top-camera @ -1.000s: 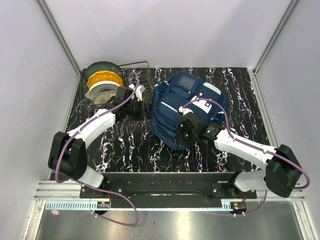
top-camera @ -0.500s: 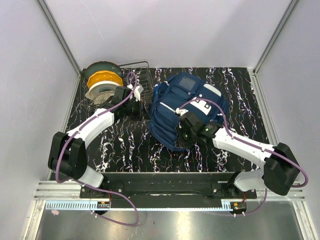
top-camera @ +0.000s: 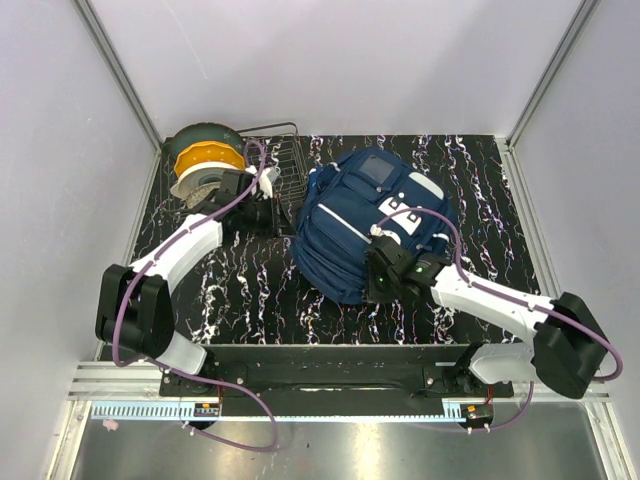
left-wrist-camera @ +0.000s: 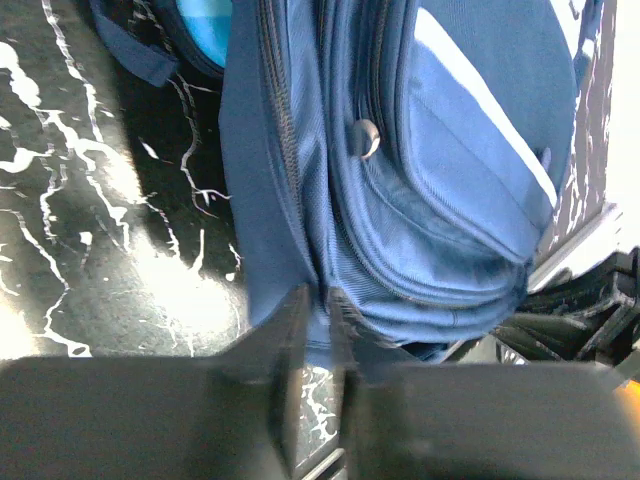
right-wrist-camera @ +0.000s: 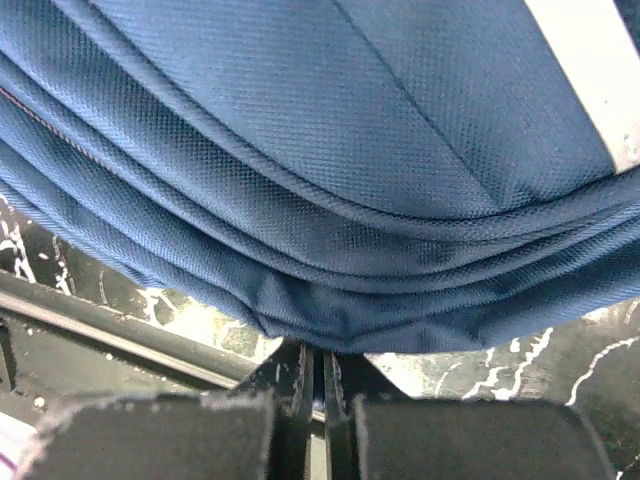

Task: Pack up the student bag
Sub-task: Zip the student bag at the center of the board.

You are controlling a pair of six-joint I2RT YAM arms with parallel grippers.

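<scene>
The student bag (top-camera: 365, 225), a navy backpack with white stripes and white pocket patches, lies front-up in the middle of the black marbled table. My left gripper (top-camera: 284, 208) is at the bag's left edge. In the left wrist view its fingers (left-wrist-camera: 290, 330) are shut on a fold of the bag's blue fabric (left-wrist-camera: 430, 150). My right gripper (top-camera: 379, 277) is at the bag's near edge. In the right wrist view its fingertips (right-wrist-camera: 300, 365) pinch the bag's lower seam (right-wrist-camera: 330, 200). The bag's opening and inside are hidden.
A black wire rack (top-camera: 285, 152) stands right behind the left gripper. Plates and bowls, one orange (top-camera: 205, 160), stand at the far left. A light blue patch (left-wrist-camera: 205, 20) and a strap (left-wrist-camera: 130, 45) are part of the bag.
My right gripper has moved slightly right and down, still at the bag's near edge. My left gripper has shifted slightly left, still at the bag's left edge.
</scene>
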